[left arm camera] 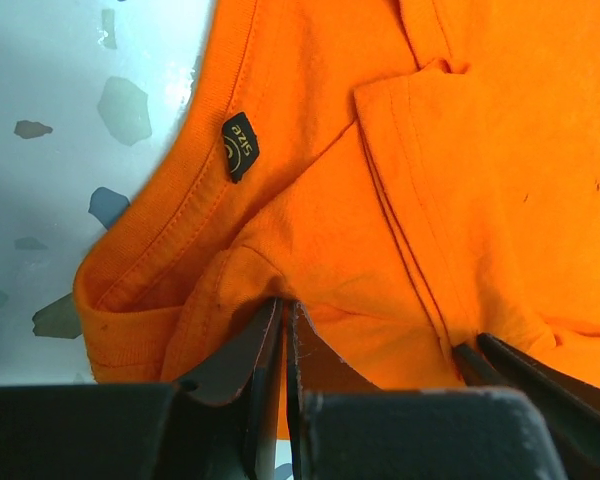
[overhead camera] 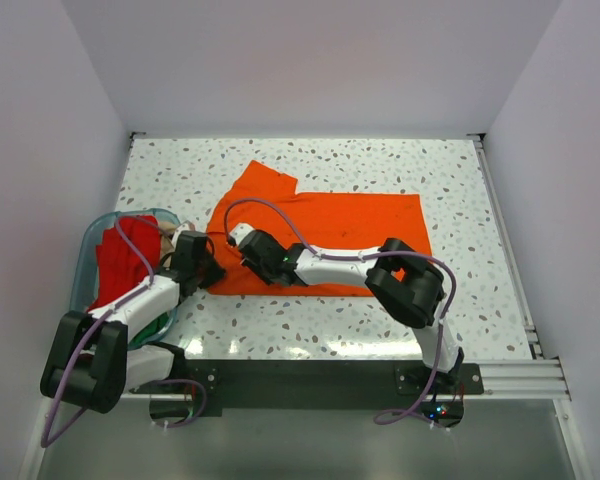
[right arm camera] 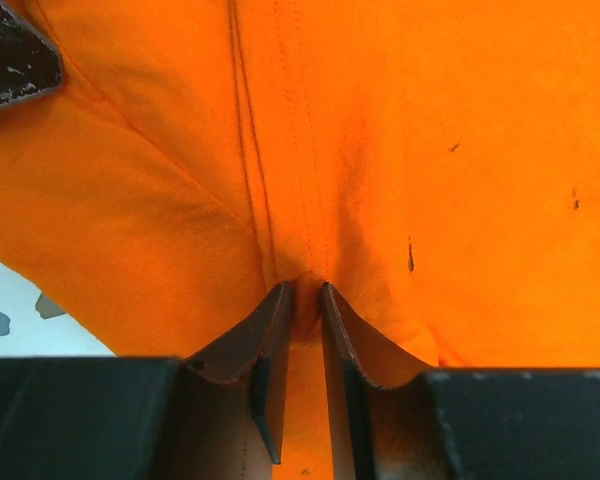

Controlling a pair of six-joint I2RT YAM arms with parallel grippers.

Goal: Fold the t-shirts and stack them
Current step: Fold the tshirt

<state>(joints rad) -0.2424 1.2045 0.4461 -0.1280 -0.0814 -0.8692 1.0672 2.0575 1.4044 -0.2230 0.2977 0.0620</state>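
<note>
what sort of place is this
Most likely a lab test cell, not a home: bare white walls box in a speckled tabletop, the left arm and right arm are bolted to a dark plate at its near edge, handling an orange t-shirt.

You have the orange t-shirt [overhead camera: 350, 235] lying flat on the speckled table [overhead camera: 460, 180]. Both arms reach its left end, the left gripper [overhead camera: 205, 265] at the near corner and the right gripper [overhead camera: 238, 238] just beyond. At your left, the teal tub [overhead camera: 88, 245] holds a red t-shirt [overhead camera: 115, 262] (green cloth [overhead camera: 152, 328] shows below it).
</note>
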